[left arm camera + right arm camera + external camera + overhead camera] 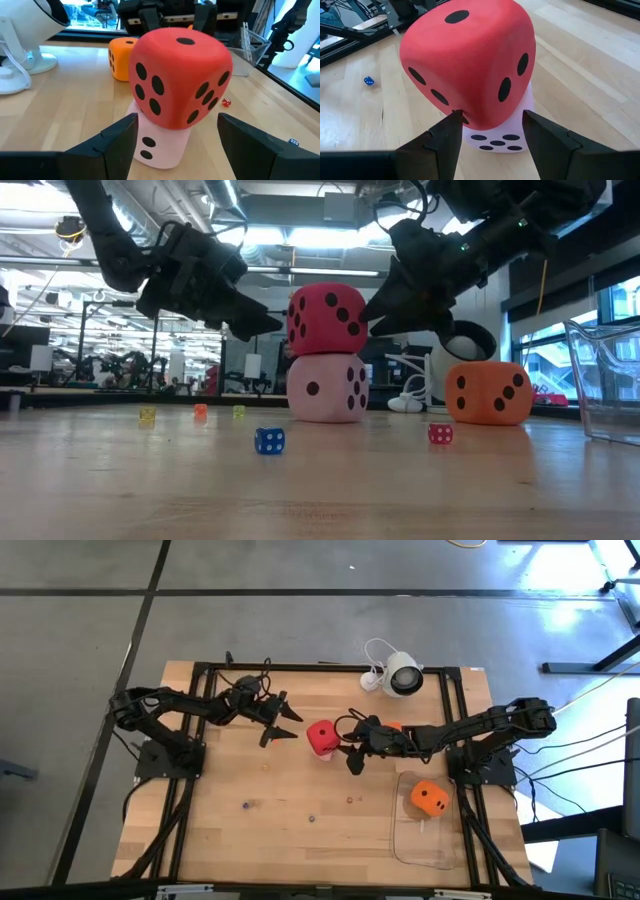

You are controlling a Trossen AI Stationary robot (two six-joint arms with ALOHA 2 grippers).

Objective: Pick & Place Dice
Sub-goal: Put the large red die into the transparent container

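Here, both arms flanking red die [321, 736]

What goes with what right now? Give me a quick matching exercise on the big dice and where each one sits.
Things:
1. red die
2. pale pink die
3. orange die at the right side in the high view
4. orange die behind the right arm

Places:
A. on the bare table
B. inside the clear container
C. on top of another die
D. under the red die

Pairs: 1-C, 2-D, 3-B, 4-A
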